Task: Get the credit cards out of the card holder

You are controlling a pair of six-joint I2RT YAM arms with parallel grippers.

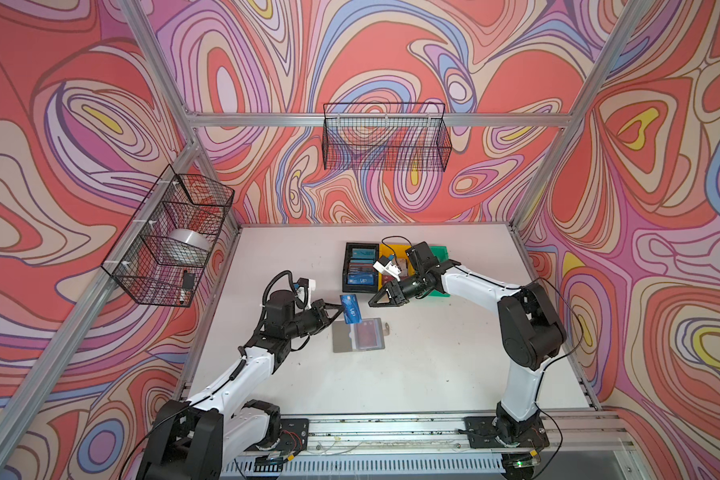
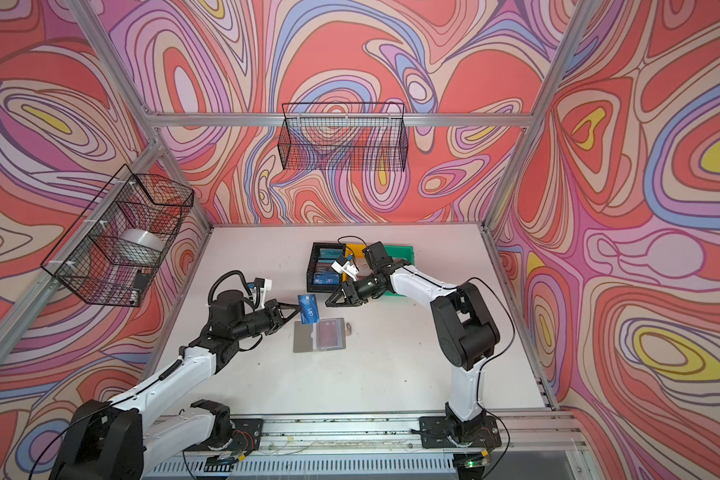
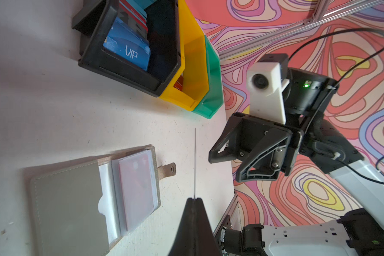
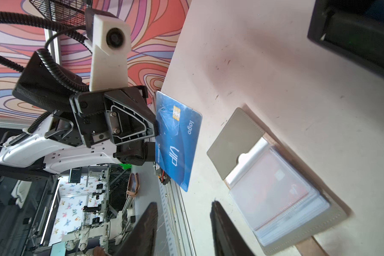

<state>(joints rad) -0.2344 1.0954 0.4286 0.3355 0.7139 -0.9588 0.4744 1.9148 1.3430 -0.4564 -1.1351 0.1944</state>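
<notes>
Left hand (image 1: 341, 308) is clenched on one edge of the blue card (image 1: 351, 308). The card is out of the card holder (image 1: 358, 335) and up off the tabletop (image 1: 433, 365), hanging between the two hands close by the holder. Right hand (image 1: 377, 297) is released, jaws apart with nothing in them, tips aimed at the card's free end, near but not touching.

Reads to me as a hand-off, right hand taking the card.

To do it well:
- Line the right jaw gap up with the card's plane first. From the left wrist the card shows as a thin edge-on line (image 3: 195, 164), so any twist means a pad hits the face.
- Take a deep bite on the free end, well clear of the left fingertips. It looks like thin slick plastic, so a shallow pinch will likely pivot.
- Close the right hand fully before the left lets go.
- The black bin (image 1: 347, 270), already holding cards, sits just behind the right hand — likely drop spot.

The holder lies open and flat, with a red card (image 1: 368, 335) left in a clear sleeve, so the task isn't done.

Pose: the left arm reaches in low, wrist about level, fingers pointing toward the middle. The right arm has its elbow high, forearm stretched across in front of the bins, hand roughly level.
</notes>
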